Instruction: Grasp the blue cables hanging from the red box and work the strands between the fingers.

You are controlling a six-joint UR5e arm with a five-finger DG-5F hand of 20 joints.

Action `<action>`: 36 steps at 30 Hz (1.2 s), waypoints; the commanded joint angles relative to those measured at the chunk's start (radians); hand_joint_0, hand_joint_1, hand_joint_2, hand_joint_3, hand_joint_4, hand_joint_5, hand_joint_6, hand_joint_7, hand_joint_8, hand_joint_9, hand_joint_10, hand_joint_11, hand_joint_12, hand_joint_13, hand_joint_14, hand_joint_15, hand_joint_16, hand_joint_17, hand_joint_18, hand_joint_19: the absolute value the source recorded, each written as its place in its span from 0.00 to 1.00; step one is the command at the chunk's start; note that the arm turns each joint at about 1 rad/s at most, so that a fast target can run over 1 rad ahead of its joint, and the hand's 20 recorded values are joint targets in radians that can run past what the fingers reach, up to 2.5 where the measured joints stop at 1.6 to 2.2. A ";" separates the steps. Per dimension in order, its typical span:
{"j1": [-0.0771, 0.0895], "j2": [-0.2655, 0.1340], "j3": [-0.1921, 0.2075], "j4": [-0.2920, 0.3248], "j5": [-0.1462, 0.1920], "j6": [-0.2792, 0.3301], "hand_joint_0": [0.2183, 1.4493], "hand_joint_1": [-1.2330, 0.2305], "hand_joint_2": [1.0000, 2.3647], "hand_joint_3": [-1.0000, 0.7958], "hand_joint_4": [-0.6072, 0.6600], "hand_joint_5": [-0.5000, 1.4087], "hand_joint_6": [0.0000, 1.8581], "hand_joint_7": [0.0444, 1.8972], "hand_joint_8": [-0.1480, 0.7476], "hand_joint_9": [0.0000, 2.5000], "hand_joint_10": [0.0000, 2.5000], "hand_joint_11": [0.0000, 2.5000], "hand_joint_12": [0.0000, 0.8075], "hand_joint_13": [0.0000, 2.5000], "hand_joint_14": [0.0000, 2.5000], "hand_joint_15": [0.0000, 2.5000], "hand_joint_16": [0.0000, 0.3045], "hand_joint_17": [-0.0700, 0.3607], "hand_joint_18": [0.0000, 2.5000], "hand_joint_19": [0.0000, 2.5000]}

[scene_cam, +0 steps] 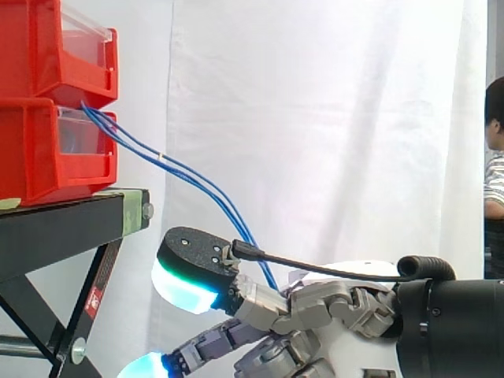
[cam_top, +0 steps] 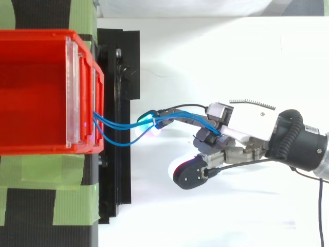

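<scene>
Two red bins are stacked on the black stand; the blue cables [scene_cam: 189,176] come out between the upper bin [scene_cam: 39,47] and the lower bin [scene_cam: 47,157] and slope down to the right. My hand [cam_top: 252,123] reaches in from the right, below and right of the bins. From above, the blue cables [cam_top: 105,120] leave the red bin [cam_top: 31,92], run along an outstretched finger with a cyan tip [cam_top: 149,121], and end among curled fingers near the palm. The thumb pad [scene_cam: 193,264] stands apart from the strands. In the side view the hand [scene_cam: 331,303] hides the cables' lower end.
The black stand [scene_cam: 63,228] with green tape on its edge carries the bins at the left. Its slanted leg [scene_cam: 87,315] is close to the lowest fingertip. A person [scene_cam: 492,150] is at the right edge, beyond the white curtain.
</scene>
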 commanded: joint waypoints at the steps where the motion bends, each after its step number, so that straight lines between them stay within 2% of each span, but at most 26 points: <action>1: 0.001 -0.001 0.000 0.000 0.000 0.000 0.40 0.48 0.00 0.00 0.75 0.28 0.00 0.36 0.75 0.75 1.00 1.00 0.75 0.79 1.00 0.74 0.65 0.51 0.95 0.27; 36: 0.001 0.001 0.000 0.000 0.000 0.000 0.40 0.48 0.00 0.00 0.75 0.28 0.00 0.36 0.74 0.74 1.00 1.00 0.74 0.78 1.00 0.74 0.66 0.51 0.95 0.28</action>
